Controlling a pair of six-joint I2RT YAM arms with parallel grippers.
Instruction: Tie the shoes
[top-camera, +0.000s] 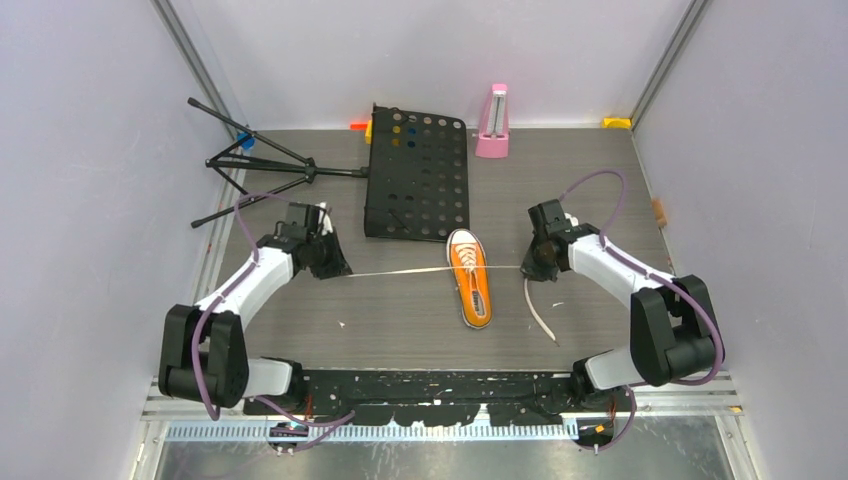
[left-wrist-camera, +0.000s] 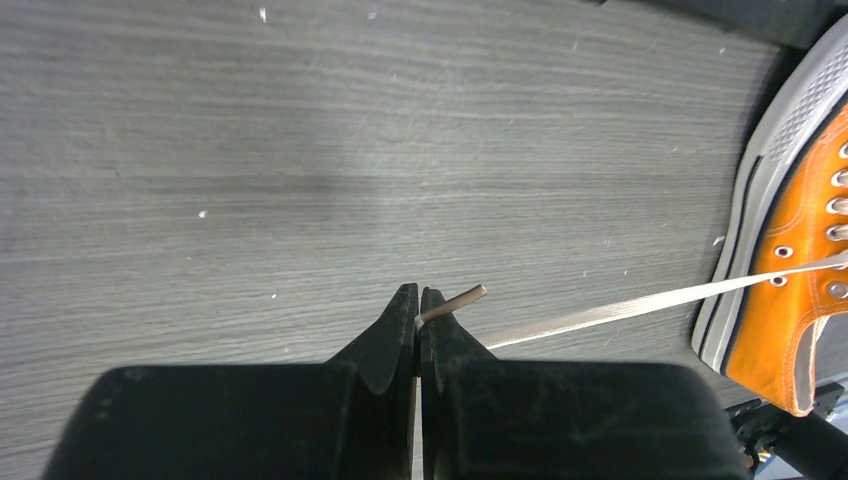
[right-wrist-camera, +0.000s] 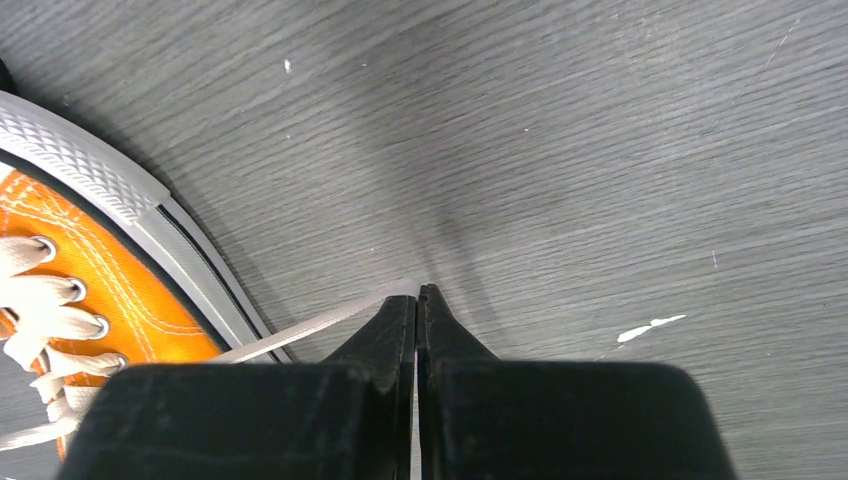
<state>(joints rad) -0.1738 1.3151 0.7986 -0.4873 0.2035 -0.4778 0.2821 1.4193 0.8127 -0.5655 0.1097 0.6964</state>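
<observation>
The sneaker (top-camera: 470, 278) is bright orange canvas with pale stitching, silver eyelets, a white toe cap and a diamond-patterned white sole edged in black, its laces (left-wrist-camera: 620, 313) white, on a grey wood-grain table (top-camera: 400, 335), near a black round-holed panel (top-camera: 418, 180) and a pink metronome (top-camera: 492, 125).

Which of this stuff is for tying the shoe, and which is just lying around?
For the job: sneaker, laces, left pincer, right pincer, both shut on laces.
Lying about: black music stand, pink metronome.
</observation>
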